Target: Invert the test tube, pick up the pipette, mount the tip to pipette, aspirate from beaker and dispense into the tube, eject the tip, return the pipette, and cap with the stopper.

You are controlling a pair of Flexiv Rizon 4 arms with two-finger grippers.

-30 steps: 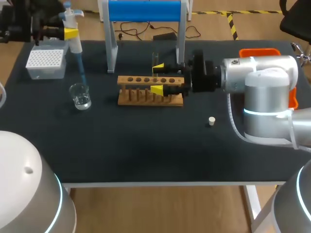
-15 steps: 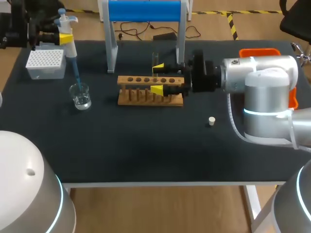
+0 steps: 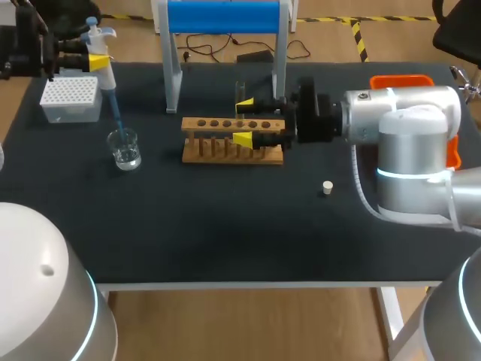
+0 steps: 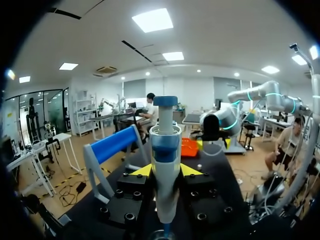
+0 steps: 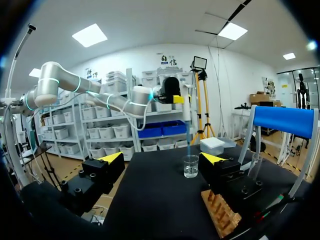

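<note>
The left tool (image 3: 96, 60) clamps the white-and-blue pipette (image 3: 107, 69), tip mounted, over the clear glass beaker (image 3: 124, 148) — apparently the aspiration stage. The right tool (image 3: 243, 120) gapes wide, empty, beside the upright glass test tube (image 3: 240, 92); dispensing, ejection, return and capping with the small white stopper (image 3: 327, 187) on the tabletop (image 3: 225, 226) remain.

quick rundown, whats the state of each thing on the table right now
left gripper: shut on pipette
pipette: upright, tip mounted, over beaker
beaker: upright, holds clear liquid
right gripper: open, above and to one side of rack
test tube: upright, uncapped
stopper: loose on table
</note>
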